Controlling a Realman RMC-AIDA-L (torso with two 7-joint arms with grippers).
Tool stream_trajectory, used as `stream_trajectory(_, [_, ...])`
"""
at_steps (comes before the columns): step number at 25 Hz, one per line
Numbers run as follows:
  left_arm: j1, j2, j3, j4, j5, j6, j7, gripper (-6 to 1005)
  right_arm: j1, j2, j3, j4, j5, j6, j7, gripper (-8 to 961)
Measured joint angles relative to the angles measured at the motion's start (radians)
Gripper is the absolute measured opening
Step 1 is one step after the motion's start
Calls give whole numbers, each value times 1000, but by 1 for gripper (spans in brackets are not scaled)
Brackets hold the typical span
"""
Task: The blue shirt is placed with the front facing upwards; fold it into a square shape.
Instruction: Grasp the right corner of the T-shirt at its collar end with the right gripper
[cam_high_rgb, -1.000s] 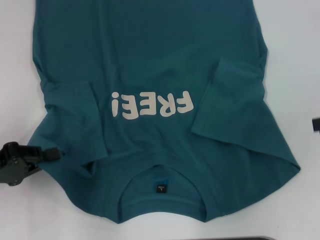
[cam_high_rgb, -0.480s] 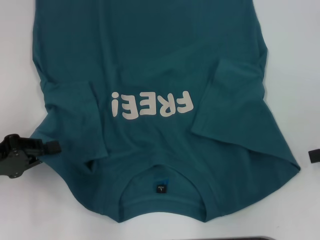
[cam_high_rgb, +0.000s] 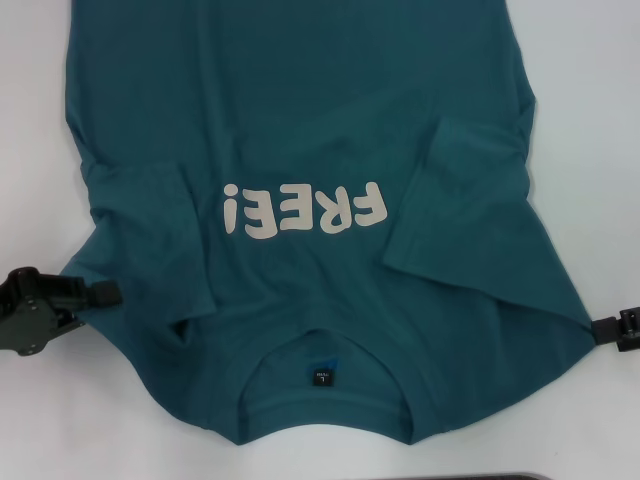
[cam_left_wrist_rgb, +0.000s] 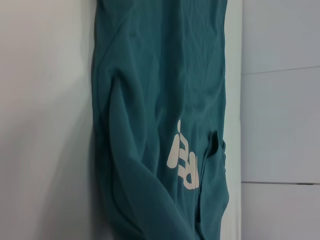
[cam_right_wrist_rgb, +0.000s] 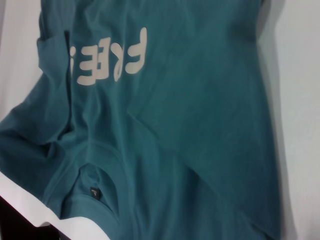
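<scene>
While its collar points to the frame's bottom, the shirt (cam_high_rgb: 300, 130) lies lengthwise up the tabletop (cam_high_rgb: 590, 120), reading "FREE!" upside down; left gripper (cam_high_rgb: 100, 294) jaws: closed on the shirt's edge; right gripper (cam_high_rgb: 603, 331) jaws: cannot tell.

The blue shirt (cam_high_rgb: 330, 150) lies flat on the table (cam_high_rgb: 590, 120), front up, collar nearest the robot and both sleeves folded in over the body. The left gripper (cam_high_rgb: 95, 294) sits at the shirt's left shoulder edge. The right gripper (cam_high_rgb: 605, 330) sits just beside the right shoulder edge, opposite it.
</scene>
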Motion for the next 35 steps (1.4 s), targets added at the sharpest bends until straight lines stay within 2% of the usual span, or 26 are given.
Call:
stream_trajectory(19, [-2, 0, -7, -1, -1, 7, -2, 17, 11, 15, -1, -1, -5, 37, 6, 804])
stream_trajectory(35, [2, 0, 0, 4, 1, 2, -2, 17, 16, 17, -8, 4, -7, 50, 41, 785])
